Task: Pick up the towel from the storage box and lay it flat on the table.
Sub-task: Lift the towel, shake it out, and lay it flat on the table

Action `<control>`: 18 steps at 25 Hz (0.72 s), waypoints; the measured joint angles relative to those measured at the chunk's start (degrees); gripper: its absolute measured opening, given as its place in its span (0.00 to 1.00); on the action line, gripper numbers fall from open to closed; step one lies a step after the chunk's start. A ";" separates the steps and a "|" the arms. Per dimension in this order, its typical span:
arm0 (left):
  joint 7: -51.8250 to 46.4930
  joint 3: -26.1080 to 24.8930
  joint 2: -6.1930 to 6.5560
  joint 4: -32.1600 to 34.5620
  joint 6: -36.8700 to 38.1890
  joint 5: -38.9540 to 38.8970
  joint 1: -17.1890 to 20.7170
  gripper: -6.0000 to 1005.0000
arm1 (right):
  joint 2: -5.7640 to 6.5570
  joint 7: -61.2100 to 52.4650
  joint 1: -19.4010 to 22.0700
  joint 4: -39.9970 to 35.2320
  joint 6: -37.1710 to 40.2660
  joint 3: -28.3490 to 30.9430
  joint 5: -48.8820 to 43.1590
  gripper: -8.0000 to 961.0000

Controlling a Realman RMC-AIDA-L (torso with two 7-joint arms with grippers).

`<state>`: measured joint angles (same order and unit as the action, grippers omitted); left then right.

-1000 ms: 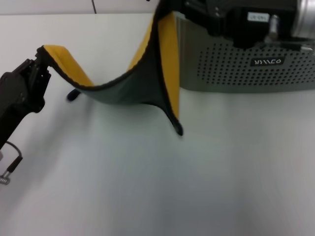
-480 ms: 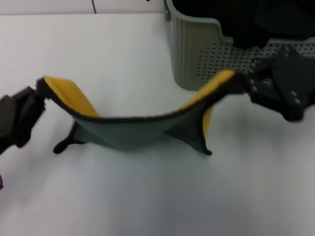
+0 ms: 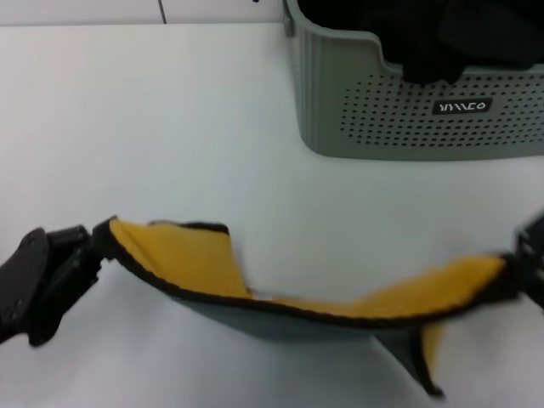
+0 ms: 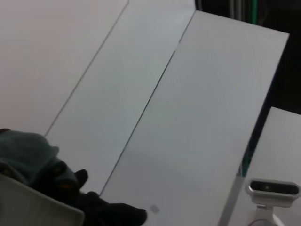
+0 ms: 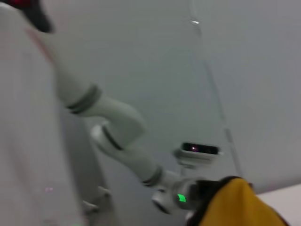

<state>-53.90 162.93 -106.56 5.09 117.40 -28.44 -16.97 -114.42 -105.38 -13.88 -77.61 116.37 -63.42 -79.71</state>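
Note:
The towel point(image 3: 195, 263) hangs stretched between my two grippers over the near part of the white table point(image 3: 170, 110). Its yellow side faces up, the dark green side is underneath, and its middle sags low. My left gripper point(image 3: 99, 242) is shut on the towel's left corner. At the frame's right edge, my right gripper point(image 3: 520, 265) pinches the opposite corner and is mostly out of view. A free corner point(image 3: 422, 361) droops at the near right. Green cloth point(image 4: 23, 155) shows in the left wrist view, yellow cloth point(image 5: 235, 202) in the right wrist view. The storage box point(image 3: 382, 127) stands at the far right.
Plain black fabric point(image 3: 433, 42) lies inside the storage box. The white table spreads wide to the left and in front of the box. The right wrist view shows my white left arm point(image 5: 117, 136) and a camera point(image 5: 197, 149).
Both grippers have moved nearer and farther apart, carrying the towel away from the box. The towel is now stretched wider and lower, yellow side up. The right gripper went to the right edge.

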 joint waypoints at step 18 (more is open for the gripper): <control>-3.74 -1.32 -10.14 -22.36 -1.78 3.75 -6.30 0.03 | -0.30 6.63 -7.25 27.52 -7.31 9.76 -12.49 0.03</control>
<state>-57.65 161.61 -116.69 -17.27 115.61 -24.69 -23.27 -114.72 -98.75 -21.13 -50.09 109.05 -53.66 -92.20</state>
